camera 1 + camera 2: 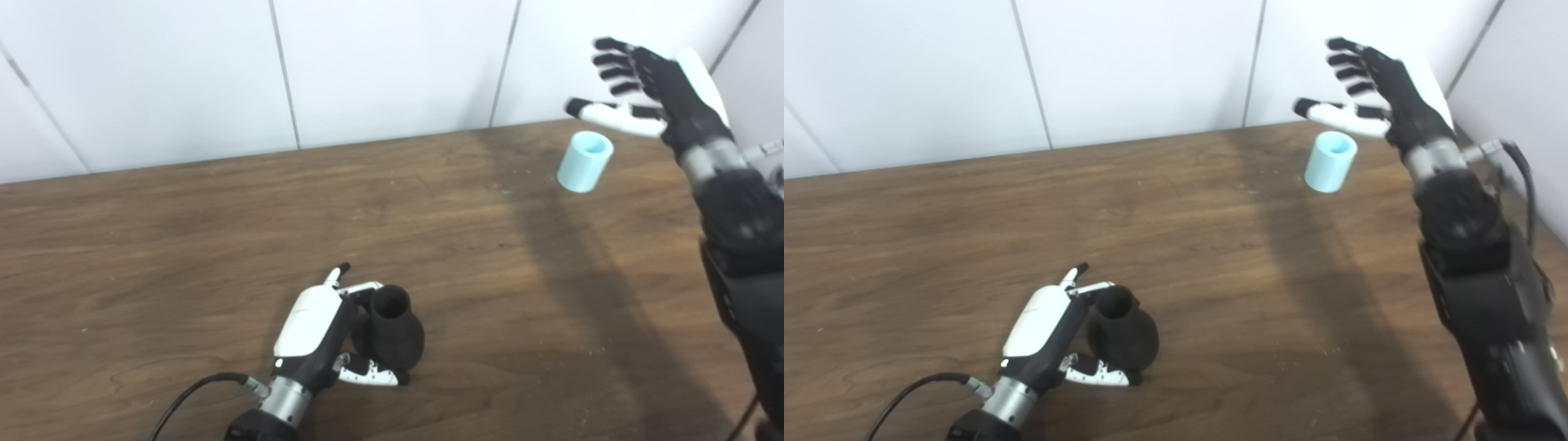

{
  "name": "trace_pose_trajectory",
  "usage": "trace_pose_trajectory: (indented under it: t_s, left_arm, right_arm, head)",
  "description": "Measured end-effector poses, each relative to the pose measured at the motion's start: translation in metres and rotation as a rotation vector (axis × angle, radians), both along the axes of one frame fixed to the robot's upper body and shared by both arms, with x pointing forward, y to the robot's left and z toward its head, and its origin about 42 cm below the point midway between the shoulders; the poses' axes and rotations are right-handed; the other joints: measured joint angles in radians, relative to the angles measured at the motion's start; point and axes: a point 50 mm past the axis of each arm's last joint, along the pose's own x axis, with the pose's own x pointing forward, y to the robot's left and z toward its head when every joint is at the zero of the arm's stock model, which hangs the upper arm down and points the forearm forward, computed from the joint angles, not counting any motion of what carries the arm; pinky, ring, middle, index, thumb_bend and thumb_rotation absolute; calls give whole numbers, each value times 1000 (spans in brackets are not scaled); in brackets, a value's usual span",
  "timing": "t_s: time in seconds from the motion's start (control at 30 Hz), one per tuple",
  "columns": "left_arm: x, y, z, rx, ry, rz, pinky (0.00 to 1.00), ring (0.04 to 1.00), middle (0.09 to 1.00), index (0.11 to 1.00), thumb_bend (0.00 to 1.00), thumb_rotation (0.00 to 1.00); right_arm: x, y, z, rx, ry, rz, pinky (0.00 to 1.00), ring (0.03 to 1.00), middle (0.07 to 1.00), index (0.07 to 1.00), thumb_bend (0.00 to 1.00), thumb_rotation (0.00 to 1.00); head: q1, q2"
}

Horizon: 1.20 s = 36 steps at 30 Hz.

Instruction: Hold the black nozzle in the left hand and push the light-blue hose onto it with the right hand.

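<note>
Standing at the reach-for-the-hose step, by the look of it. Left hand [318,334] wrapping around the black nozzle [392,331] near the table's [184,245] front edge, fingers curling behind its neck and thumb lying along its base; nozzle standing upright on the wood with its open mouth facing up, not lifted as far as can be told. Right hand [1372,92] hovering in the air at the far right, fingers spread wide, holding nothing. Hose [1329,162], a short light-blue tube, standing on end on the table just below and in front of that hand, not touching it, well apart from the nozzle. Judging the next move: lowering the right hand around the hose, closing on its sides while leaving one open end free, then carrying it across to the nozzle's mouth. Likely needing the left hand gripping firmly, and the hose's bore lining up with the neck before pushing.
</note>
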Motion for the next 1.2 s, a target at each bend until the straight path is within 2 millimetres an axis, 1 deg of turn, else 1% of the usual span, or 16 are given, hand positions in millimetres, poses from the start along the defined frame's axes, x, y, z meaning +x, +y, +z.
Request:
trace_pose_trajectory:
  t_s: [0.1, 0.23, 0.27, 0.3, 0.33, 0.4, 0.53, 0.67, 0.73, 0.77, 0.83, 0.87, 0.9, 0.93, 1.07, 1.2]
  left_arm:
    - [0, 1, 0, -2, 2, -1, 1000, 586, 477, 498, 521, 0]
    - [1, 4, 0, 4, -3, -7, 1000, 591, 484, 494, 521, 0]
    - [1, 5, -1, 4, -4, -12, 1000, 591, 486, 493, 520, 0]
    - [1, 6, -1, 5, -8, -16, 1000, 591, 487, 492, 520, 0]
    - [2, 8, -2, 5, -11, -20, 1000, 591, 490, 490, 520, 0]
    - [4, 11, -2, 2, -11, -28, 1000, 590, 496, 487, 520, 0]
    - [6, 13, -5, -9, -14, -37, 1000, 589, 499, 484, 520, 0]
    - [8, 15, -6, -15, -10, -31, 1000, 589, 498, 484, 520, 0]
    - [8, 16, -6, -17, -12, -32, 1000, 588, 498, 484, 520, 0]
    - [9, 16, -6, -18, -13, -34, 1000, 588, 498, 485, 520, 0]
    - [9, 16, -7, -22, -16, -38, 1000, 587, 495, 486, 520, 0]
    - [9, 17, -8, -23, -17, -38, 1000, 586, 493, 488, 520, 0]
    - [10, 17, -8, -26, -17, -39, 1000, 586, 491, 489, 520, 0]
    - [10, 17, -9, -29, -17, -39, 1000, 585, 491, 489, 520, 0]
    - [11, 18, -11, -41, -22, -31, 1000, 580, 489, 489, 520, 0]
    - [11, 18, -12, -49, -23, -32, 1000, 578, 480, 496, 520, 0]
  right_arm:
    - [14, 0, 1, -66, 49, -1, 794, 860, 828, 806, 722, 363]
    - [32, -1, -3, -166, 119, -18, 784, 867, 843, 817, 739, 358]
    - [33, -1, -4, -190, 131, -21, 783, 871, 846, 821, 751, 347]
    - [36, 0, -6, -219, 147, -23, 786, 873, 847, 823, 758, 334]
    - [41, 1, -8, -243, 169, -23, 791, 875, 848, 824, 769, 323]
    - [49, 0, -13, -277, 209, -35, 794, 878, 848, 825, 780, 302]
    - [56, -1, -16, -318, 233, -54, 816, 882, 844, 825, 799, 280]
    - [68, -2, -15, -347, 257, -71, 850, 892, 845, 827, 830, 263]
    - [72, -3, -14, -353, 268, -77, 872, 901, 848, 828, 846, 261]
    - [73, -3, -13, -358, 271, -80, 887, 906, 851, 829, 856, 262]
    - [76, -4, -12, -368, 275, -88, 909, 915, 860, 829, 875, 267]
    - [78, -4, -13, -377, 282, -94, 919, 920, 868, 830, 884, 268]
    - [81, -5, -14, -381, 293, -100, 925, 923, 873, 831, 890, 269]
    - [82, -7, -16, -387, 305, -106, 932, 928, 881, 833, 898, 271]
    - [85, -7, -26, -429, 352, -118, 951, 949, 903, 838, 918, 266]
    - [89, -10, -31, -459, 394, -135, 948, 951, 909, 843, 923, 269]
  head:
    - [-43, -15]
    - [-77, -31]
    - [-124, -58]
    - [-133, -63]
    - [-158, -84]
    - [-173, -92]
    - [-184, -98]
    - [-201, -133]
    - [-201, -133]
    - [-204, -155]
    - [-204, -158]
    - [-204, -158]
    - [-209, -175]
    - [-209, -175]
    - [-213, -202]
    - [-212, -207]
